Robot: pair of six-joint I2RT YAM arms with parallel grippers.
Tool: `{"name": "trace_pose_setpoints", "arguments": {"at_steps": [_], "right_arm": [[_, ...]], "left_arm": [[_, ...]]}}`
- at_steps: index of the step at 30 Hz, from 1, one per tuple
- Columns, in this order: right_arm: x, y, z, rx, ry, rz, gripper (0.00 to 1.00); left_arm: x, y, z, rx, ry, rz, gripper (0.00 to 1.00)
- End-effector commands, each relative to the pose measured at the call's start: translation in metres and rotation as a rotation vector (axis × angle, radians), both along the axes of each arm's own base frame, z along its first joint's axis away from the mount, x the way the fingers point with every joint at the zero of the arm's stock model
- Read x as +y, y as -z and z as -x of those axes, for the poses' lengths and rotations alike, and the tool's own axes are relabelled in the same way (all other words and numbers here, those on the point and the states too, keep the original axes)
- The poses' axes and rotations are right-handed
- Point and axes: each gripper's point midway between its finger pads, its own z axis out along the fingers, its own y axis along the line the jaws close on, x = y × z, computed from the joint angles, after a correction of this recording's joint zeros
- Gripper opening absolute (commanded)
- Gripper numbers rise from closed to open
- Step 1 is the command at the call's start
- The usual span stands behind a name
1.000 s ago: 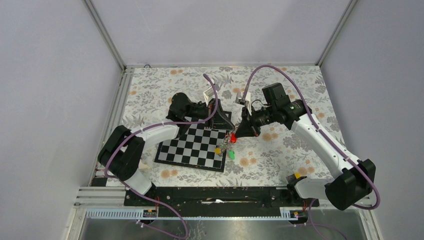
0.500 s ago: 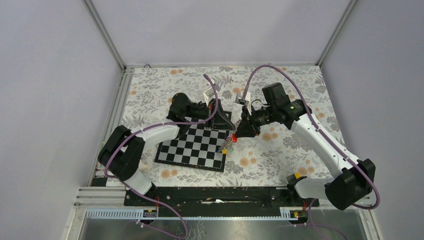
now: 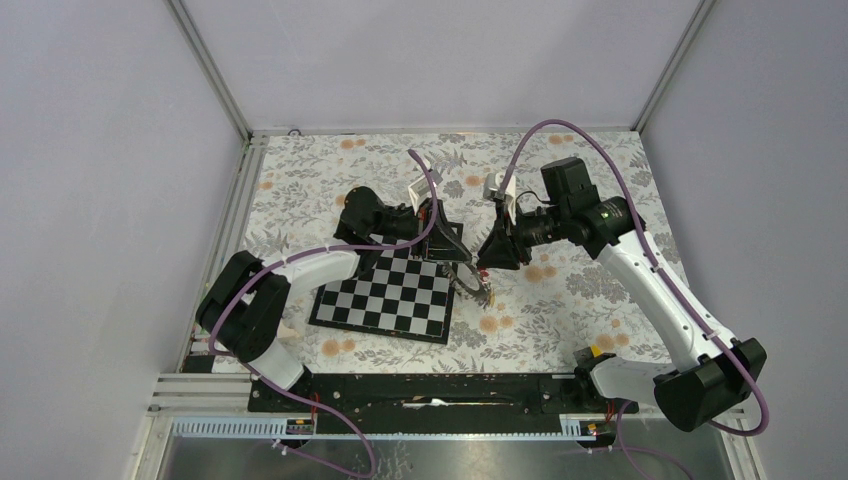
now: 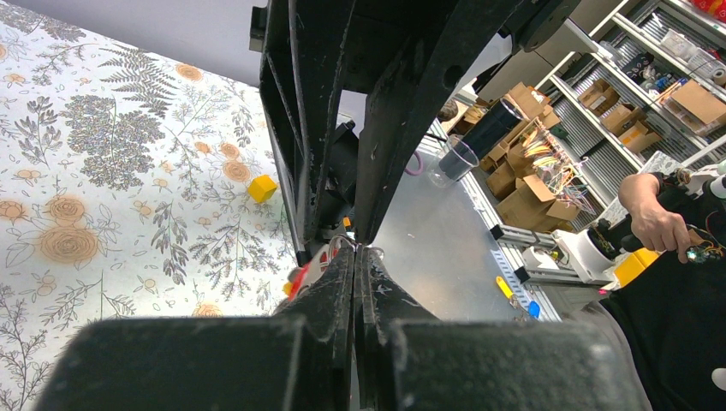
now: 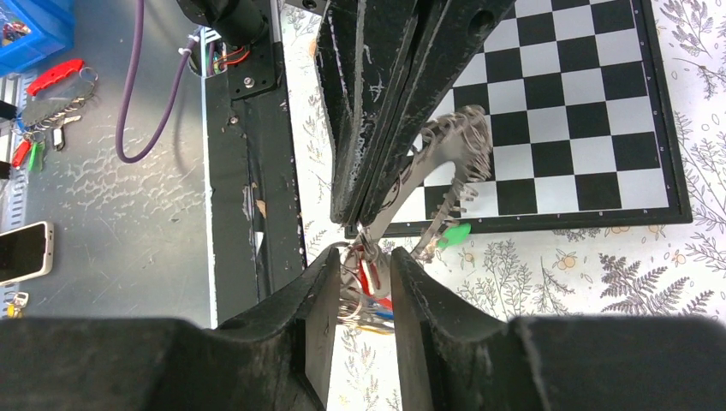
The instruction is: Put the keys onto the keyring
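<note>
Pinching the keyring (image 5: pixel 428 163) in our shut left tool (image 4: pixel 355 257) steadies it beside the chessboard (image 3: pixel 385 295). Our right tool (image 5: pixel 361 261) stands narrowly parted around the dangling keys (image 5: pixel 370 278), seemingly gripping nothing.

A white cloth (image 3: pixel 560 300) printed with grey ferns and orange flowers. On it, a black-and-white chequered board (image 3: pixel 390 295) with a black border. The left arm (image 3: pixel 310 268) and right arm (image 3: pixel 660 290) were white with black joints and trailed purple cables (image 3: pixel 545 135). The keyring (image 5: pixel 411 175) was silver-grey, its keys tagged with green, red, yellow and blue tags. The left gripper (image 4: pixel 355 248) and right gripper (image 5: pixel 360 257) were black.
</note>
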Motion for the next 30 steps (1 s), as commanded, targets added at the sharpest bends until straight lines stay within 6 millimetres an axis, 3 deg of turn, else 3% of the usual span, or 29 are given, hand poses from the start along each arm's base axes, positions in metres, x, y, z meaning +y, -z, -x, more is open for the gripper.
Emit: {"name": "trace_pose_setpoints", "arguments": {"at_steps": [1, 13, 24, 30], "right_arm": [[0.004, -0.013, 0.0, -0.013, -0.032, -0.044, 0.35], [0.01, -0.011, -0.006, 0.004, -0.039, -0.058, 0.33], [0.01, -0.022, 0.003, -0.002, -0.065, -0.081, 0.02], [0.003, -0.025, 0.0, -0.042, -0.038, -0.036, 0.0]], "left_arm": [[0.0, -0.015, 0.002, -0.076, -0.005, 0.061, 0.0], [0.0, -0.014, 0.003, -0.075, 0.0, 0.059, 0.0], [-0.002, -0.011, -0.001, -0.07, -0.01, 0.055, 0.0], [-0.002, -0.009, -0.004, -0.079, -0.021, 0.054, 0.0]]}}
